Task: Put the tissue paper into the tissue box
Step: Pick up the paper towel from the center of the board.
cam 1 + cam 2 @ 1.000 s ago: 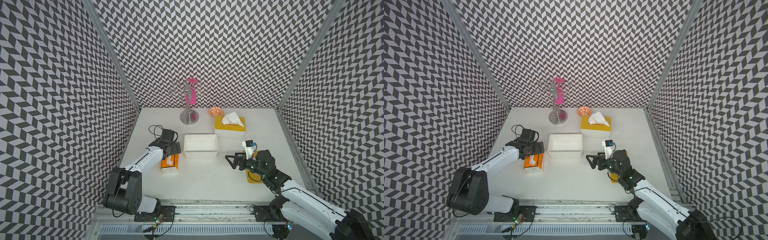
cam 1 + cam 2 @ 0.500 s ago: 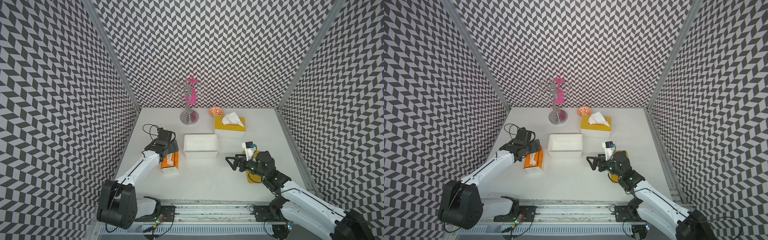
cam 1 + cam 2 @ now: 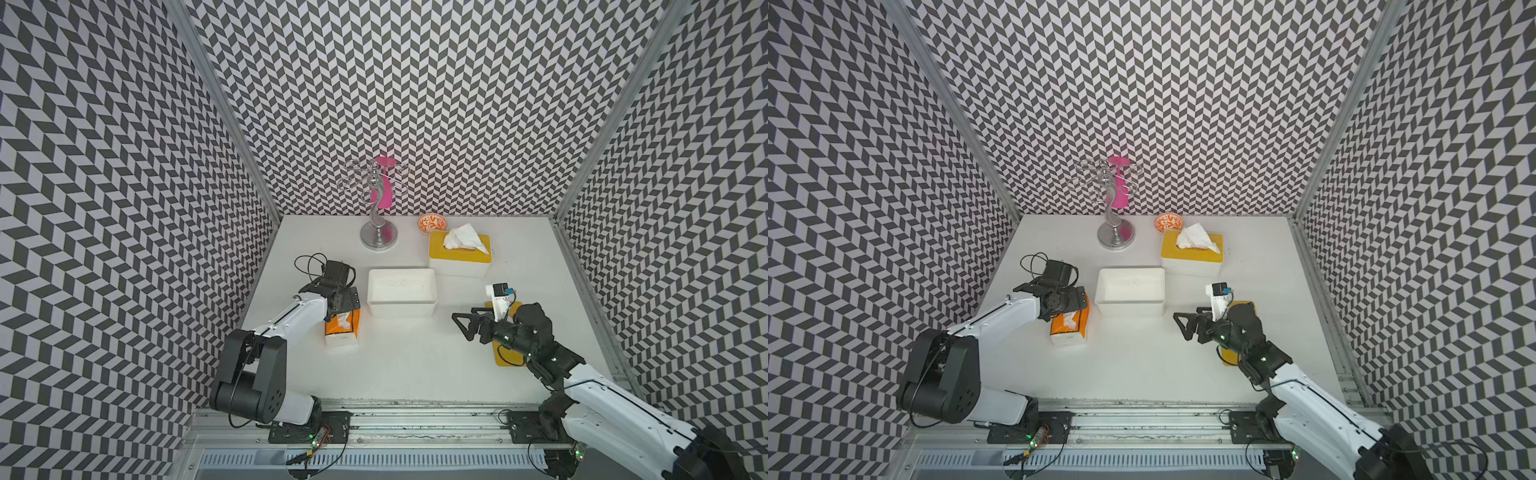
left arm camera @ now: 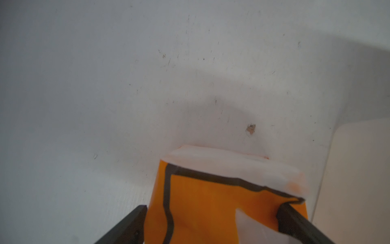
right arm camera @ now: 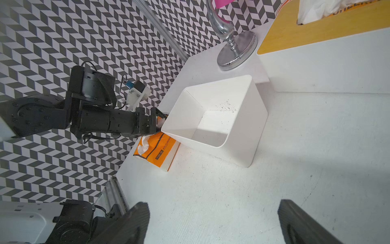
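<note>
Left wrist view: left pincer point(image 4: 213, 208) spread astride glossy orange tissue pack point(image 4: 200, 190); right pincer point(image 5: 213, 204) gapes.

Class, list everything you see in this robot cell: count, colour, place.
tissue pack: one, orange, left of the open box
open box: one, white, centre
lidded tissue box: one, white with yellow top, back right
loose lid: one, yellow, front right, partly hidden
bowl: one, orange-patterned, at the back
stand: one, silver, at the back
pink object: one, behind the stand
left gripper: one, black, open astride the tissue pack
right gripper: one, black, open, near the loose lid
</note>
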